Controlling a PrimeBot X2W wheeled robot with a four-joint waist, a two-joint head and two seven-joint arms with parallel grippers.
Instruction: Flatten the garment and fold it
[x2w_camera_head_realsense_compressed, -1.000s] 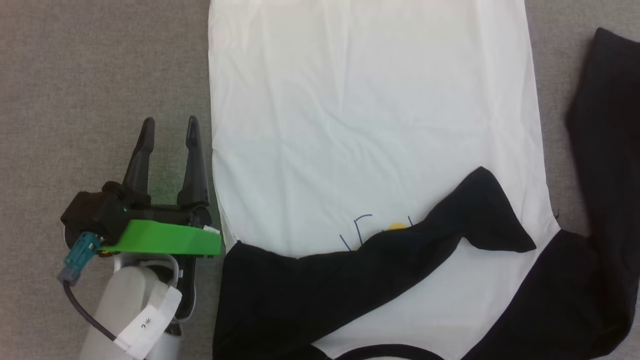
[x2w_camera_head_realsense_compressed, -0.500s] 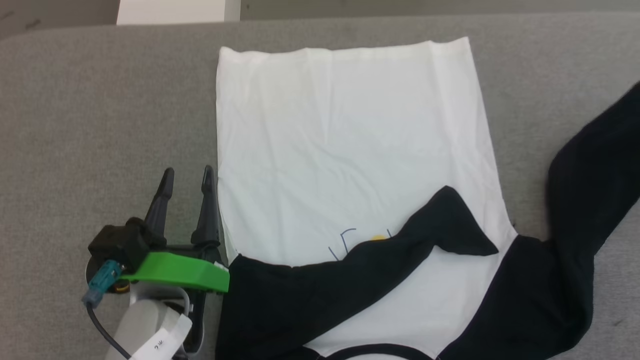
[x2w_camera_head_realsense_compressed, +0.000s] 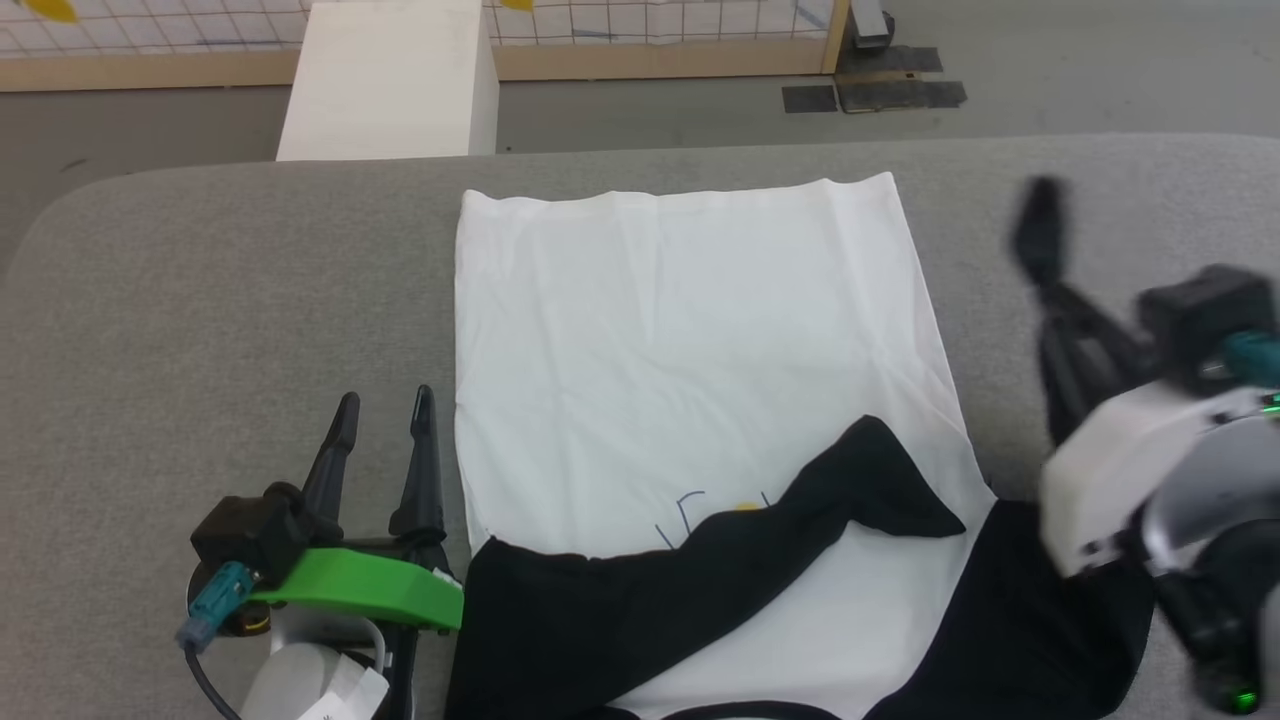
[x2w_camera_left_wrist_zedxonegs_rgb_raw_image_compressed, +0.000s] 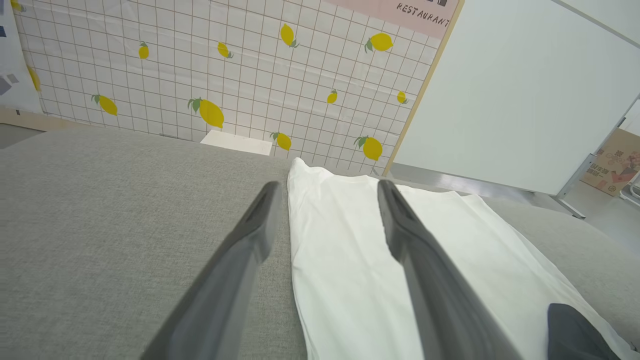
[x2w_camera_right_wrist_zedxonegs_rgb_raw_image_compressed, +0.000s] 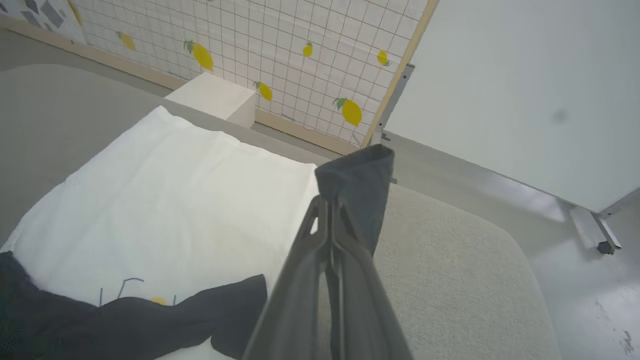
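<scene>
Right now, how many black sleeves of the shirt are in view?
2. One sleeve lies folded across the white body. The other sleeve is held up at the robot's right, its cuff pinched in the shut right gripper.

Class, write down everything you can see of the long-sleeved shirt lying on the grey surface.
The shirt has a white body and black sleeves in soft, thin fabric. It is spread nearly flat on the grey surface with light creases. One black sleeve lies folded across the chest, half hiding a small blue-and-yellow print. The right gripper is shut on the other sleeve's cuff, held above the surface.
</scene>
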